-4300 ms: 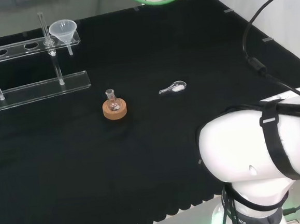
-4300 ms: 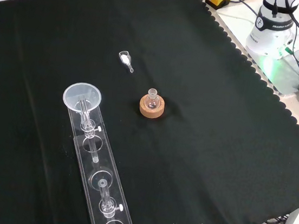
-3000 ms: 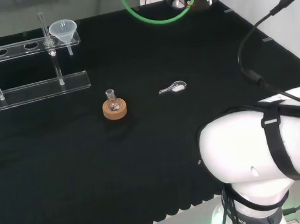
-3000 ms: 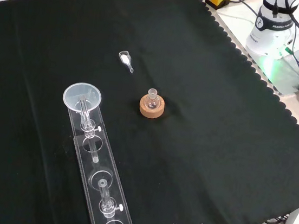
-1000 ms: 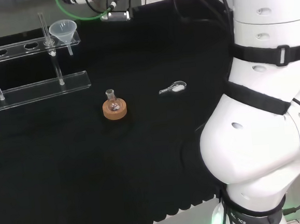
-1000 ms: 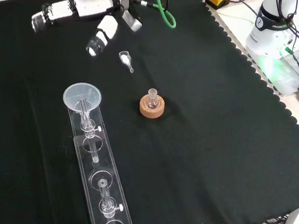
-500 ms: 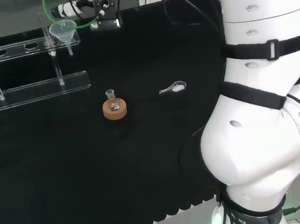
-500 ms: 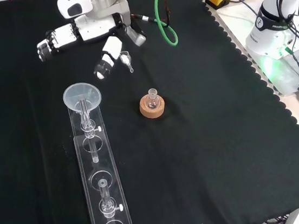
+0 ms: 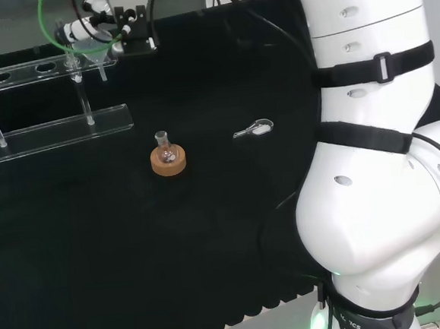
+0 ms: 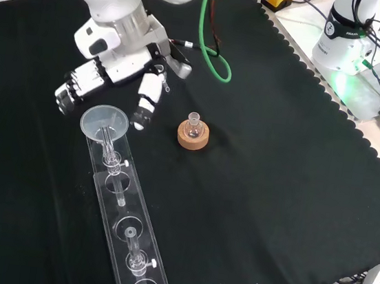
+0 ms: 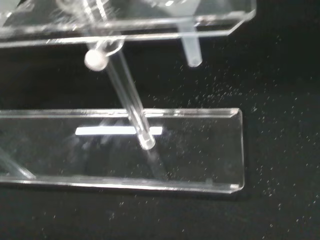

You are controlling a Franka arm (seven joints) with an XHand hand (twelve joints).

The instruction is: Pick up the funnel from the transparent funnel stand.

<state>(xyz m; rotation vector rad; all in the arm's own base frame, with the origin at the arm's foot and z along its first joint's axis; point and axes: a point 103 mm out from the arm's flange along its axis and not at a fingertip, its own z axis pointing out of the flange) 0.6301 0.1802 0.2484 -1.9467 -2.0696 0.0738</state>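
The black and white robot hand [image 10: 118, 81] hangs spread, fingers straddling the clear conical plastic funnel [image 10: 104, 123], holding nothing. You take its rim: light, slick, probably brittle. Lift it straight out of the transparent acrylic funnel stand [image 10: 130, 235].

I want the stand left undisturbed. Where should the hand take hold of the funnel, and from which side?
Probably by the cone's rim, lifting straight up. The funnel sits upright in the end hole of the funnel stand, its stem through the shelf. The open hand is beyond that free end, fingers either side of the cone.
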